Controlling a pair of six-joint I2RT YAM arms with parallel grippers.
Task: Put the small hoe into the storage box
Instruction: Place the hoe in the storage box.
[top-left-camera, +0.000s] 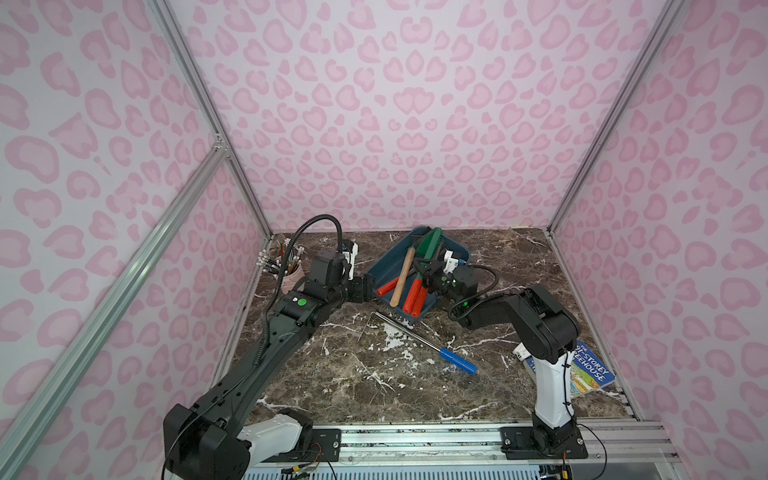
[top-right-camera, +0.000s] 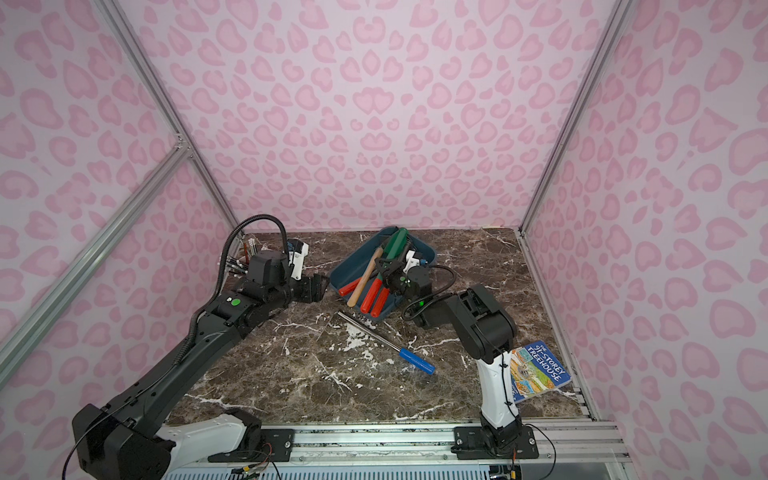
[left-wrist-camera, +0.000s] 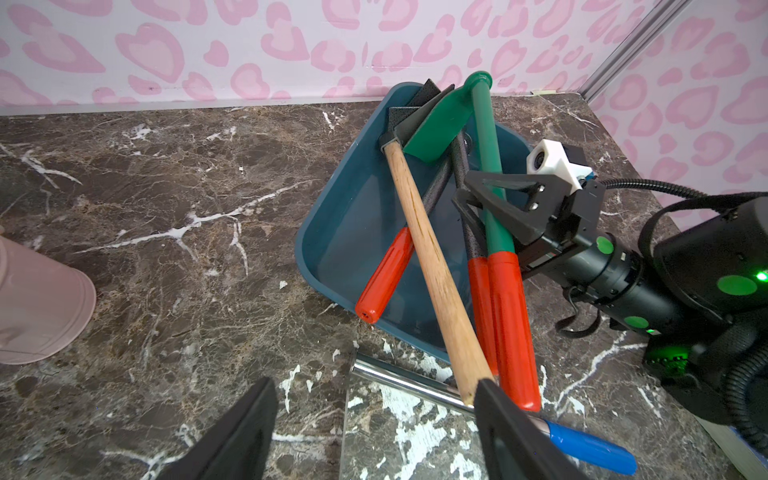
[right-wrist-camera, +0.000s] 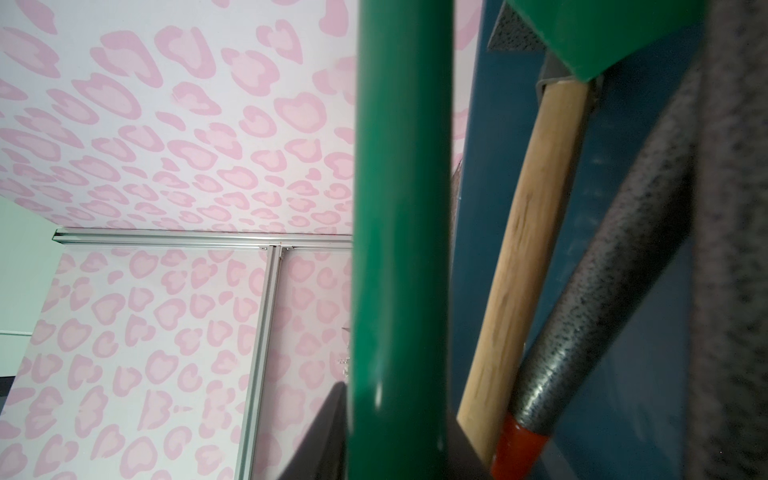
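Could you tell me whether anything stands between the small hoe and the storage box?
Nothing visible does: the small hoe already lies in the storage box, straddled by the right claw, atop a wooden-handled tool and a dark-shafted tool.

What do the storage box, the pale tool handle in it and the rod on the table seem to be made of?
Storage box: likely plastic, smooth dark teal, moulded rounded corners. Pale handle: wood, visible grain, seemingly unpainted. Rod: metal, mirror-bright shaft, perhaps chrome-plated; its blue grip looks plastic.
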